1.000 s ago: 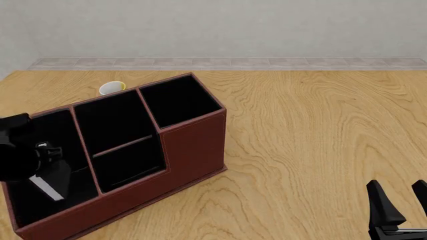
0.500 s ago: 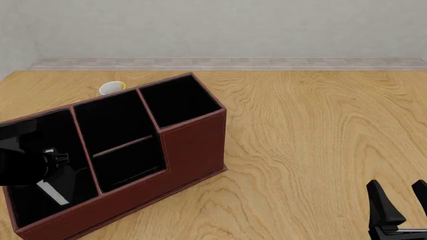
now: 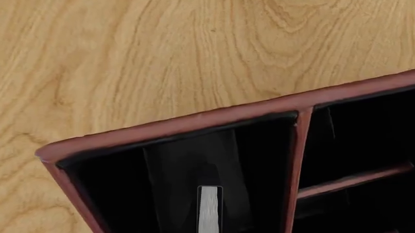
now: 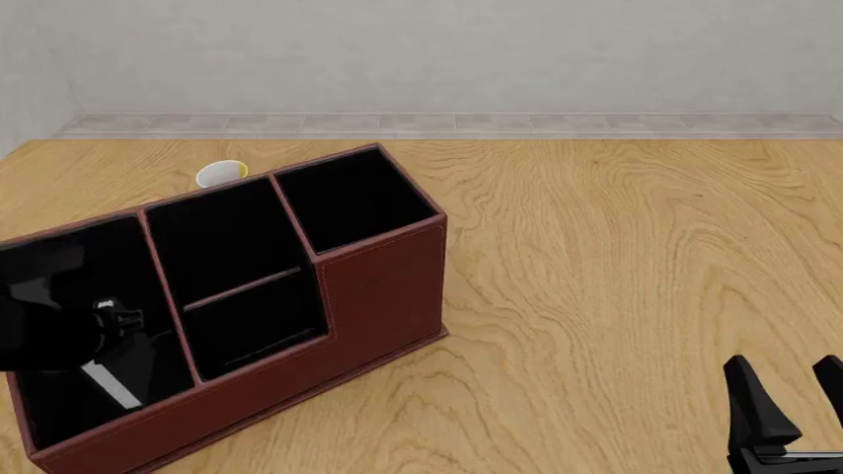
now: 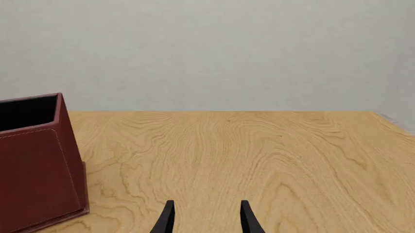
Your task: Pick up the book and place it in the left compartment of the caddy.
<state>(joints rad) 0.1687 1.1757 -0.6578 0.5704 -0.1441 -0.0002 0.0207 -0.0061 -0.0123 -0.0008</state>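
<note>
Lower now, book (image 4: 109,383) inside left compartment (image 4: 73,395), cup (image 4: 220,174) behind caddy (image 4: 382,286).

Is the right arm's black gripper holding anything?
No, in the right wrist view the right gripper shows two spread fingers with only bare wooden table between them, well clear of the reddish-brown caddy.

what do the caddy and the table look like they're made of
The caddy looks like reddish-brown leather or an imitation, matte, with stitch lines along its wall edges and black lining inside. The table looks like light wood, its swirling grain plain to see, satin finish.
</note>
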